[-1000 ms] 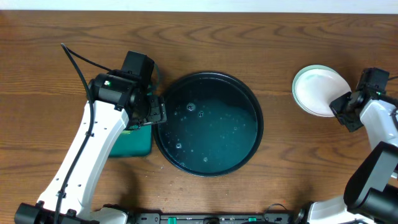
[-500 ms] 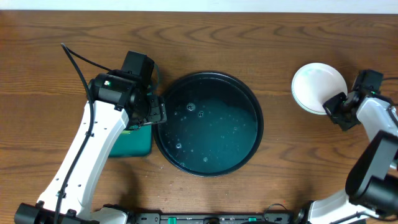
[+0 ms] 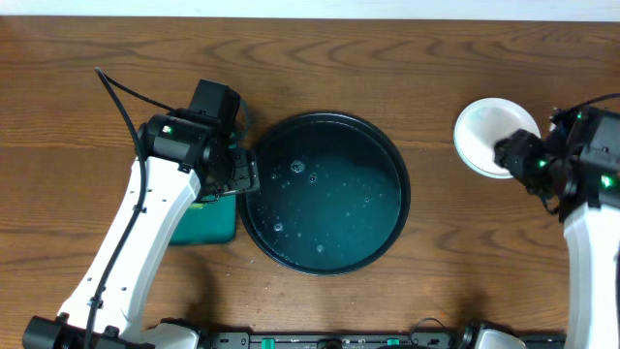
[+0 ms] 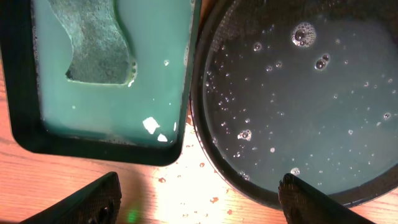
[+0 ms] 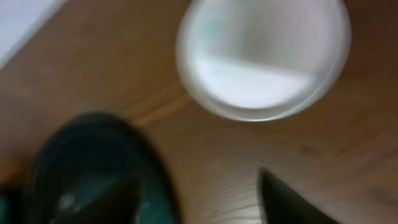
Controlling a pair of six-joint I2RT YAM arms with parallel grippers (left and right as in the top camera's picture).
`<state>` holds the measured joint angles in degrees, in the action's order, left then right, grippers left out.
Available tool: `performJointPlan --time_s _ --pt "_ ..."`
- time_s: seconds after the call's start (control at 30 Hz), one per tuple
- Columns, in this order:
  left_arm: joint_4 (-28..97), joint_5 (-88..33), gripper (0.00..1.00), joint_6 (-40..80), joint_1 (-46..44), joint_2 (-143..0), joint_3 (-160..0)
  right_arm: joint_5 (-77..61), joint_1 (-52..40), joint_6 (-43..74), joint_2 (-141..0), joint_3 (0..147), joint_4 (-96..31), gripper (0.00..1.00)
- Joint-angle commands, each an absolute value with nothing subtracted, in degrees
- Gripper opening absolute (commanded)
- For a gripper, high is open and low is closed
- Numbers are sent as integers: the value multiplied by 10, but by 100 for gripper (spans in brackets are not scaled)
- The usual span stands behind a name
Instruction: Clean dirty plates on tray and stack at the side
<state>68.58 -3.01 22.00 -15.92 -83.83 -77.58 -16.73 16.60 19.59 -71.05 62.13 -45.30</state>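
Note:
The round black tray (image 3: 401,194) lies mid-table, holding only bubbly water; no plate shows on it. A white, mint-rimmed plate (image 3: 487,134) rests flat on the wood at the far right, seemingly on top of others. My right gripper (image 3: 506,153) hovers at its near right edge, open and holding nothing. Its blurred wrist view shows the plate (image 5: 264,59) ahead, the tray (image 5: 93,143) at the left, and bare wood inside the right gripper (image 5: 199,208). My left gripper (image 3: 242,173) hangs open over the tray's left rim (image 4: 205,143). Nothing sits in the left gripper (image 4: 199,205).
A green rectangular tray with a black rim (image 4: 180,93) lies just left of the black tray, holding soapy water and a sponge (image 4: 93,43). My left arm covers most of that green tray (image 3: 208,221) from above. Water drops (image 4: 202,165) dot the wood between the two trays.
My right gripper has opened and let go of the plate, which now lies flat instead of tilted. The right wrist has risen. The left arm has not moved.

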Motion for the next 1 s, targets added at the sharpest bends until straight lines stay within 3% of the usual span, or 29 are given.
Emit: performJointPlan --time_s 0.0,0.4,0.77,0.97 --pt "687 -23 82 210 -161 -831 -773 -248 144 145 -638 622 -471 99" --pt "687 -23 82 210 -161 -831 -773 -279 117 175 -384 622 -600 99" --pt "687 -23 82 210 -161 -831 -773 -249 117 171 -310 621 -726 99" --pt "687 -23 82 210 -161 -831 -773 -262 117 4 -310 621 -672 99"
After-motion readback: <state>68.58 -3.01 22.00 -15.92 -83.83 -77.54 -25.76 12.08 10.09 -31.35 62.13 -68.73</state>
